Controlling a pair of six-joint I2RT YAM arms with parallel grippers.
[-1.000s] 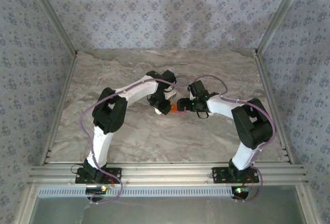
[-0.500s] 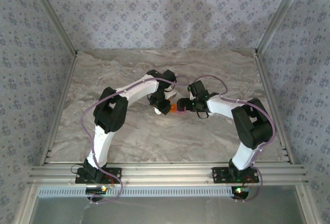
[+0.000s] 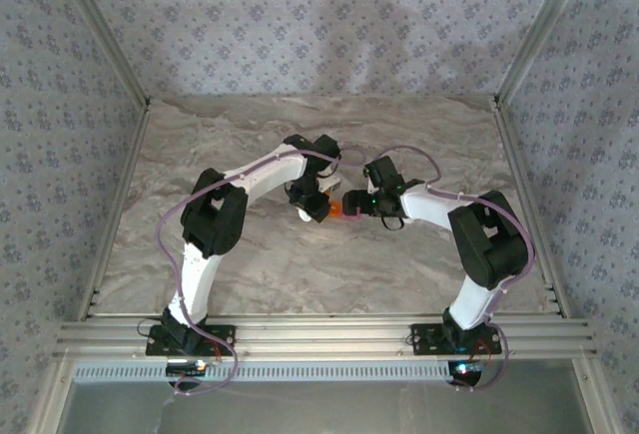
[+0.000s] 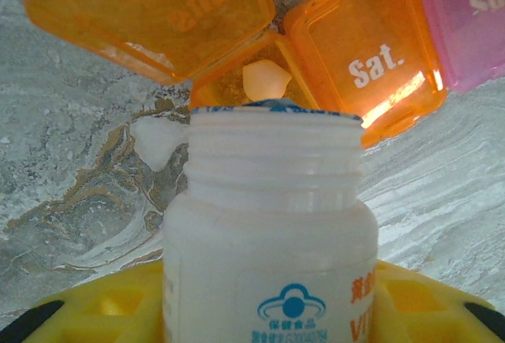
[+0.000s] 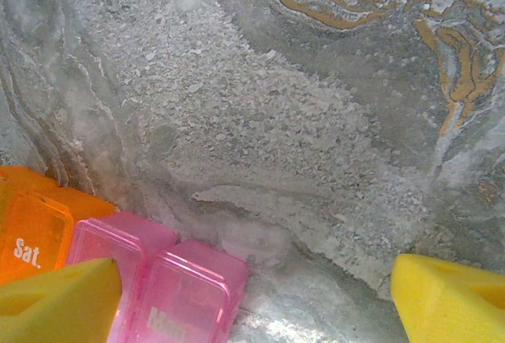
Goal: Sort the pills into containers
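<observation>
The left claw [image 4: 264,284] is clamping the white bottle [image 4: 268,201] between its yellow fingers, gripping it low on the body. The bottle's mouth is uncapped and is pointing toward the containers [image 3: 337,211], which are lying on the marbled desk [image 5: 316,83] near its middle, between the two claws.

In the left wrist view an orange compartment is standing open, its lid [image 4: 158,12] tilted up. A pale pill [image 4: 264,80] is lying inside it, just beyond the bottle's rim. Beside it, the orange compartment marked "Sat." [image 4: 367,51] is showing its lid shut, and a pink compartment [image 5: 118,248] is joining on after that (its lettering is only partly readable).

The right claw [image 5: 252,300] is hovering just beside the pink end of the containers with its jaws standing wide apart. One yellow finger [image 5: 55,303] is overlapping the pink plastic, though I cannot tell whether it is touching. The other finger is sitting well apart over bare desk, so nothing is being gripped there.
</observation>
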